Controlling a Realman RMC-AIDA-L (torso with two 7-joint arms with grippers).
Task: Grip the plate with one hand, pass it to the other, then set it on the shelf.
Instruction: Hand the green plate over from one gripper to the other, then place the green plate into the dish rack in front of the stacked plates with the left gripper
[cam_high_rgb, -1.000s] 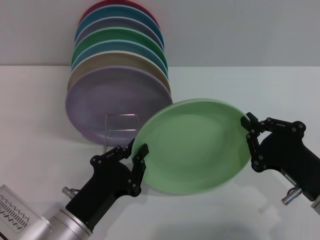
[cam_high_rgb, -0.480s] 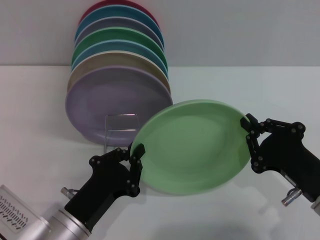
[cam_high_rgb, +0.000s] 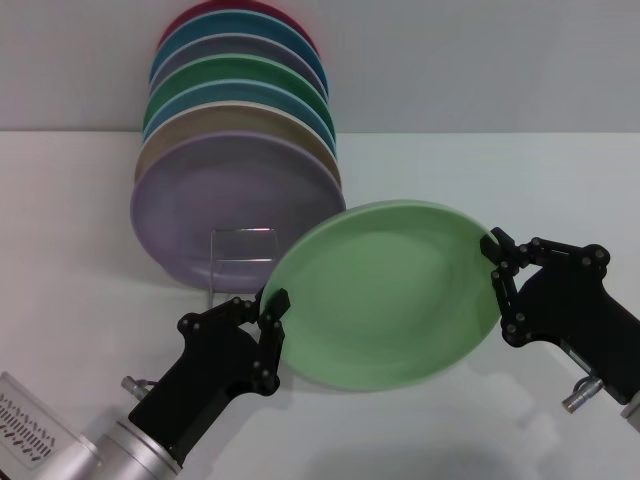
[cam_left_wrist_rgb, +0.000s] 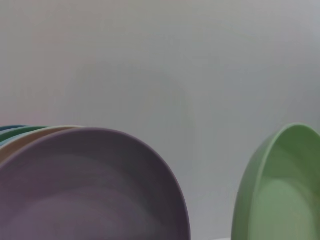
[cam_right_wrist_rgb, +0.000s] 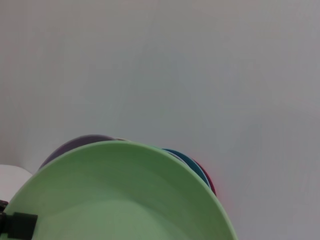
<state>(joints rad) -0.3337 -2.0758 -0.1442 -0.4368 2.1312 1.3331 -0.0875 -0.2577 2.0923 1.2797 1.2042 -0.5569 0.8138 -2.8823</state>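
plate (cam_high_rgb: 385, 295) mid-frame, off table; right gripper (cam_high_rgb: 497, 262) clamped on right rim, left gripper (cam_high_rgb: 272, 312) closed on left rim. handover underway; shelf (cam_high_rgb: 243, 258) placement pending.

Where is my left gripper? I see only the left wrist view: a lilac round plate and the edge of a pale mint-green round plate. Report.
Observer: The head view shows the left gripper at the lower left rim of the pale mint-green round plate.
Operator: Tell me what holds the far side.
Observer: The right gripper is clamped on the opposite rim; the plate hangs tilted between the two.
Operator: Locate the rack.
Observer: The thin silvery wire rack stands just in front of the lilac round plate, beside the mint plate's left edge.
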